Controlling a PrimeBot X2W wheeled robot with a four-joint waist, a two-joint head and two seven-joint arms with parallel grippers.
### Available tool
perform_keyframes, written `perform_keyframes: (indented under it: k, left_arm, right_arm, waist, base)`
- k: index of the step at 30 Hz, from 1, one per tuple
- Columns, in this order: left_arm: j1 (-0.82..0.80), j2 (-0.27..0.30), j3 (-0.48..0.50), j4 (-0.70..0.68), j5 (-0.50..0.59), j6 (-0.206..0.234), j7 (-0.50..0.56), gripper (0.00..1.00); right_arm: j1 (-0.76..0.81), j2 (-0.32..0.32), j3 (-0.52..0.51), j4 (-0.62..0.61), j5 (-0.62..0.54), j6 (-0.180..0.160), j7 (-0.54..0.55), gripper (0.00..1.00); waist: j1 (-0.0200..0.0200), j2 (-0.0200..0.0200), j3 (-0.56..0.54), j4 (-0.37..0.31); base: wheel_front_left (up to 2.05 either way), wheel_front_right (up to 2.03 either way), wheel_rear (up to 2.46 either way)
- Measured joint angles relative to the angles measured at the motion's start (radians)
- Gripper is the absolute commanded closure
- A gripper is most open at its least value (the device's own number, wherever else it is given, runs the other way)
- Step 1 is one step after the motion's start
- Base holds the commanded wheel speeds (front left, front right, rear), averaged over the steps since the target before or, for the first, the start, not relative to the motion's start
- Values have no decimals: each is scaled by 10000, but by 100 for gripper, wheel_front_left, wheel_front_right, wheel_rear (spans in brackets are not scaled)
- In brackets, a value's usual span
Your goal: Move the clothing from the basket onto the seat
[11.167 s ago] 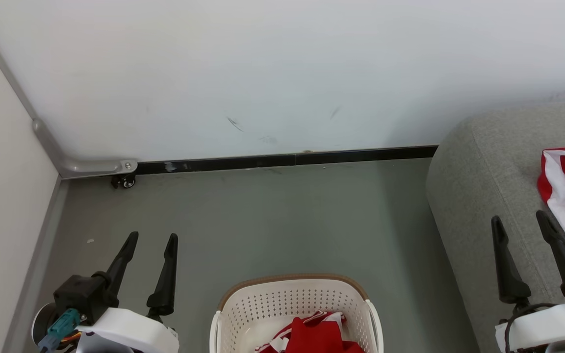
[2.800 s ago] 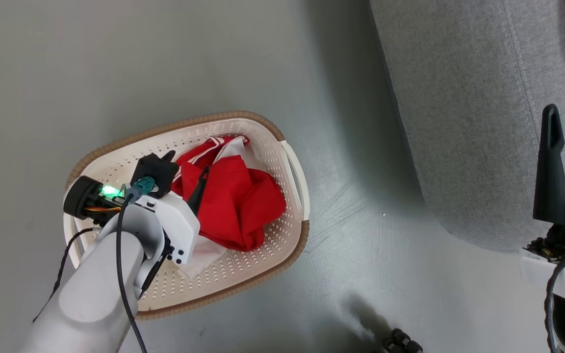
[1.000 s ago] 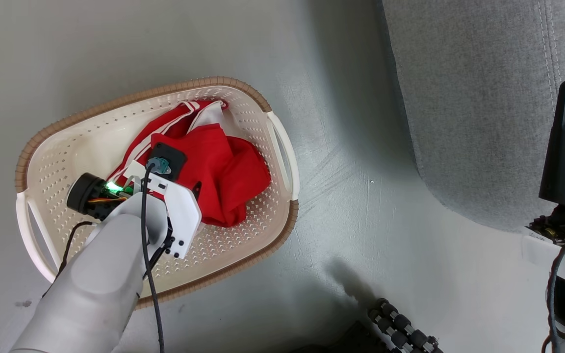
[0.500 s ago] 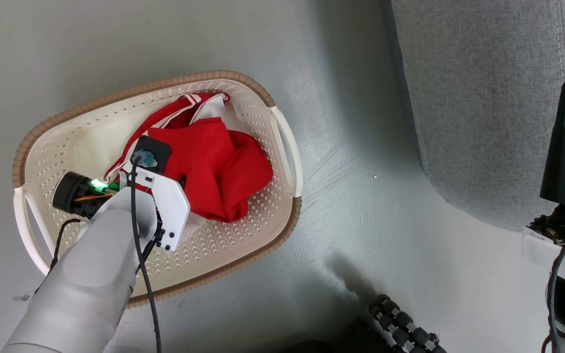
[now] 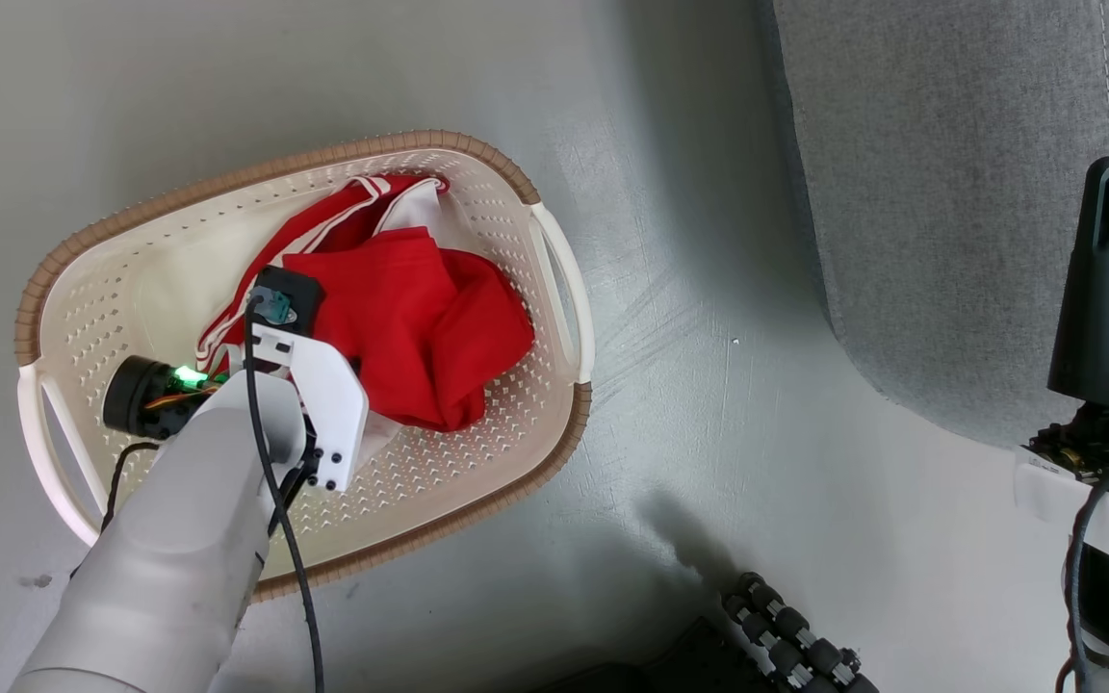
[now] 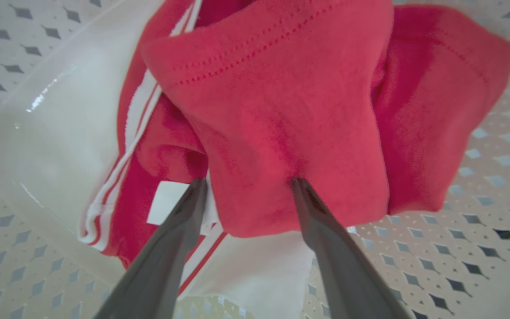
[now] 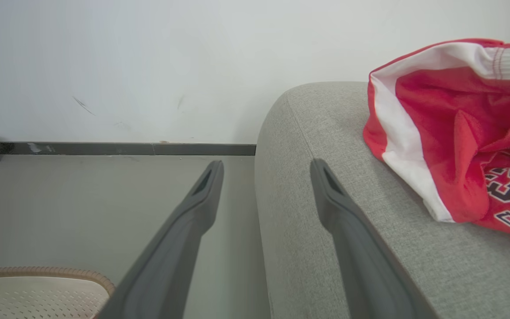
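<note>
Left fingers (image 6: 177,239), spread wide, straddle a fold of clothing (image 6: 281,110) in the basket (image 6: 481,221) to pinch it; right fingers (image 7: 343,212) idle, spread, beside the seat (image 7: 299,248).

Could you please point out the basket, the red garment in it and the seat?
basket (image 5: 400,142): head view, on its brown rim.
red garment (image 5: 420,318): head view, its red middle.
seat (image 5: 949,192): head view, bare grey fabric.
</note>
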Motion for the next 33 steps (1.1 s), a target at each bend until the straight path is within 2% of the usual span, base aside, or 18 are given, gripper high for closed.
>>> perform_keyframes:
  k: [10, 20, 27, 28, 29, 30, 33]
  left_arm:
    - [-193, -69, 77, 100, -67, 79, 65, 0]
    - [-193, -364, 125, 297, -529, -512, 322, 0]
    - [-193, -336, 132, 313, -589, -522, 311, 0]
    - [-194, -330, 125, 318, -587, -525, 301, 5]
    - [-194, -320, 119, 318, -587, -535, 221, 72]
    - [-195, -313, 119, 311, -587, -545, 163, 100]
    - [-196, -307, 121, 311, -589, -608, 138, 100]
  right_arm:
    - [-1, 0, 0, 33, 0, 0, -61, 0]
    - [-9, 0, -21, 33, -2, 0, -104, 0]
    - [-9, 0, -102, 35, -2, 0, -150, 0]
    - [-9, 0, -107, 35, -2, 0, -151, 0]
    - [-10, 0, -111, 35, -2, 0, -165, 0]
    - [-12, 0, -113, 35, -2, 0, -196, 0]
    - [-18, 0, -115, 36, -2, 0, -203, 0]
  waist:
    - [0, 0, 72, -2]
    - [0, 0, 99, -23]
    - [0, 0, 73, -27]
    - [0, 0, 69, -28]
    - [0, 0, 64, -27]
    - [0, 0, 58, -27]
    - [0, -1, 38, -24]
  base:
    - [0, 0, 0]
    - [0, 0, 0]
    - [0, 0, 0]
    - [0, 0, 0]
    - [0, 0, 0]
    - [0, 0, 0]
    - [0, 0, 0]
